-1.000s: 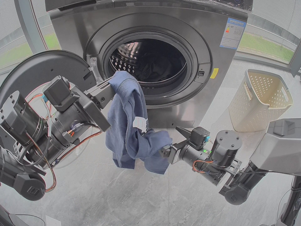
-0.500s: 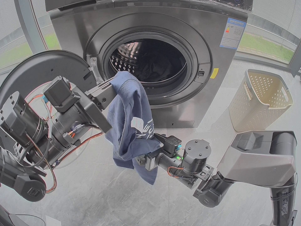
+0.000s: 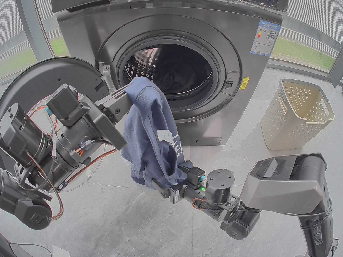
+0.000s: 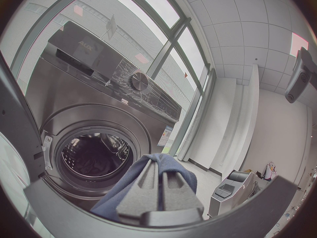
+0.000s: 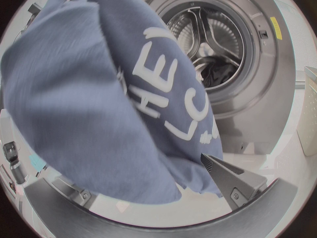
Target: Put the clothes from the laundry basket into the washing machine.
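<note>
Shirt (image 3: 153, 132) dangling by the washer (image 3: 228, 47) mouth — left pincer (image 3: 125, 96) clamped on it, right pincer (image 3: 167, 178) spread apart under the hem.

The right arm has swung in toward the robot's left, carrying the right gripper (image 3: 165, 185) from the hem's right side to under the blue T-shirt (image 3: 152, 125), jaws apart. The shirt's lower half, bunched sideways 1 second ago, now hangs straighter with white lettering showing. The left gripper (image 3: 123, 96) has risen slightly.
</note>
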Available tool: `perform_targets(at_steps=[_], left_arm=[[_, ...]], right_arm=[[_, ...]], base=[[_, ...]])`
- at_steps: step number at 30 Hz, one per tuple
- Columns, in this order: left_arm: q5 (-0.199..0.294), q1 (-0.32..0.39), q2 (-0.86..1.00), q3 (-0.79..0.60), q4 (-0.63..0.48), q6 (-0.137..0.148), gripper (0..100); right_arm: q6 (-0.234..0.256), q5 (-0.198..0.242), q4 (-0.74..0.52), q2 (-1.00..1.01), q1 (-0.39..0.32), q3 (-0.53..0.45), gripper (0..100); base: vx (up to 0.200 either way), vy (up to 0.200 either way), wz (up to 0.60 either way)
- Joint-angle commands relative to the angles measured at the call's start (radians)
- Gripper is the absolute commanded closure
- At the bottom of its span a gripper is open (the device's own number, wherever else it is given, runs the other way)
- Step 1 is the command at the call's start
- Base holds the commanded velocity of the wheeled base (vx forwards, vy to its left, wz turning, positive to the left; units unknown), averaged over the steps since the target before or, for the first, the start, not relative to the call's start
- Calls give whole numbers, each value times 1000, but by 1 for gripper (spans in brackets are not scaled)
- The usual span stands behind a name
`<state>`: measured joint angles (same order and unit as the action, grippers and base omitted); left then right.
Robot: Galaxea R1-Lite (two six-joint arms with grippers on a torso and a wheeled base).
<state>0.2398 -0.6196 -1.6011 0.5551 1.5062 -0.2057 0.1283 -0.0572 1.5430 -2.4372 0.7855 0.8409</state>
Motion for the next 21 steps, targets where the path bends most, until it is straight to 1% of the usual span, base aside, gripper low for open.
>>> perform_targets(at_steps=[1, 6, 7, 8, 11, 12, 15, 20, 21], left_arm=[[0, 4, 0, 2, 0, -1, 100], [1, 4, 3, -4, 0, 0, 100], [1, 4, 3, -4, 0, 0, 100], [1, 3, 3, -4, 0, 0, 100], [1, -3, 4, -6, 0, 2, 100], [3, -5, 4, -9, 5, 2, 100], [9, -9, 6, -15, 25, 3, 100], [12, -32, 12, -26, 39, 3, 100], [12, -32, 12, -26, 39, 3, 100]], right_arm=[[7, -3, 2, 38, 21, -98, 0], [1, -3, 0, 101, -22, -111, 0], [1, -3, 0, 101, -22, -111, 0], [-3, 0, 0, 118, -45, -100, 0], [-4, 2, 0, 122, -58, -78, 0], [-4, 5, 0, 110, -63, -46, 0], [-4, 17, 0, 66, -63, 7, 0], [-9, 22, -9, -25, -63, 121, 0], [-10, 22, -9, -28, -65, 126, 0]], base=[[0, 0, 0], [0, 0, 0], [0, 0, 0], [0, 0, 0], [0, 0, 0], [0, 0, 0], [0, 0, 0], [0, 0, 0], [0, 0, 0]])
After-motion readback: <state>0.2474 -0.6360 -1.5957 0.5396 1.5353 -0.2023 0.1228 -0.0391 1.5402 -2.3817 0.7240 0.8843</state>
